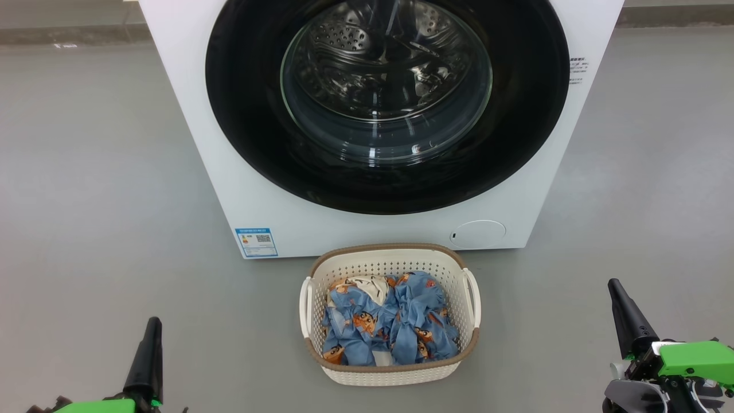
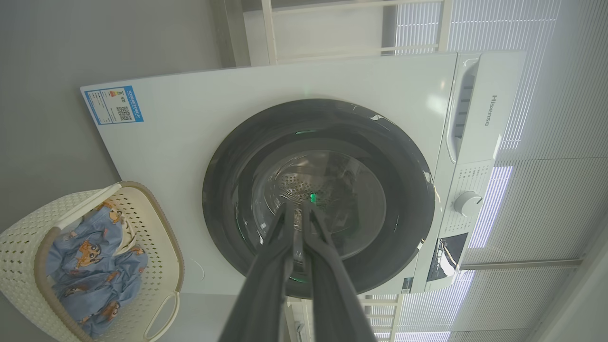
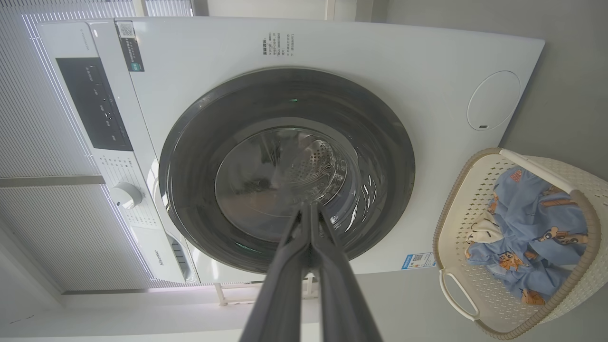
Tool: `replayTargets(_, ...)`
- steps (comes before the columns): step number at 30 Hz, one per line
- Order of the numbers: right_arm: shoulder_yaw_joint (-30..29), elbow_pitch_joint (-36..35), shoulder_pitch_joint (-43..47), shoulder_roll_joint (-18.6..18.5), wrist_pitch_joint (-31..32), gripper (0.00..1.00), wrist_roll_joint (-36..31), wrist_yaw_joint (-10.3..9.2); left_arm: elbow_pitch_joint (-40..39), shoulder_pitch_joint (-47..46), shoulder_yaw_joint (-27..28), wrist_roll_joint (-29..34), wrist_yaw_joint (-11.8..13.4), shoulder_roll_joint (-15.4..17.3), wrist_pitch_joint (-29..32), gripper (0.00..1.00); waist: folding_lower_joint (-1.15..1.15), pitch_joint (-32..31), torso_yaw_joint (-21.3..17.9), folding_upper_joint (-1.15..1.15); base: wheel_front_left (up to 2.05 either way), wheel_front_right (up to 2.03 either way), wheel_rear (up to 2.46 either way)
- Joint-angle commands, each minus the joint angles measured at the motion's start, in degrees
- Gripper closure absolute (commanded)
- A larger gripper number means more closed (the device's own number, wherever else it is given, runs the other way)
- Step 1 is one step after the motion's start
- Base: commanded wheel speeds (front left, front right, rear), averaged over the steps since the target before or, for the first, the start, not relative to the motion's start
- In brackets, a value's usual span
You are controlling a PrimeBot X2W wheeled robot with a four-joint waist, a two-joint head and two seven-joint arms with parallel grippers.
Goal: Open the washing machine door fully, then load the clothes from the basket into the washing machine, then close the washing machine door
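Note:
The white washing machine point(image 1: 229, 143) point(image 2: 190, 142) point(image 3: 427, 61) stands ahead with its round black washing machine door point(image 1: 246, 126) point(image 2: 408, 190) point(image 3: 190, 152) flat against the front, steel drum visible through the glass. On the floor before it sits the cream basket point(image 1: 395, 264) point(image 2: 19, 247) point(image 3: 456, 228), holding the blue printed clothes point(image 1: 401, 327) point(image 2: 95, 270) point(image 3: 536, 228). My left gripper point(image 1: 152, 324) point(image 2: 298, 206) is shut and empty at the lower left. My right gripper point(image 1: 615, 285) point(image 3: 309, 206) is shut and empty at the lower right. Both are well short of the machine.
Grey floor point(image 1: 86, 172) lies on both sides of the machine and basket. A blue label sticker point(image 1: 256, 242) and a round white cap point(image 1: 477, 234) sit low on the front. The control panel with a dial point(image 2: 467, 203) point(image 3: 125, 195) is at the machine's top.

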Motion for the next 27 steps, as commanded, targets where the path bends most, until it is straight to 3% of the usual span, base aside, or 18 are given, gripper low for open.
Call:
replayTargets(1,1.1,-1.4,-2.99,-0.62,0.26,1.0,-0.55,0.28,-0.9,-2.48,1.61,0.48,0.02,0.51,-0.07,1.0,0.0,0.0,0.0,0.0,0.0,0.0,0.0)
replayTargets(27,1.1,-1.4,-2.98,-0.62,0.26,1.0,-0.55,0.28,-0.9,-2.48,1.61,0.48,0.02,0.51,-0.07,1.0,0.0,0.0,0.0,0.0,0.0,0.0,0.0)
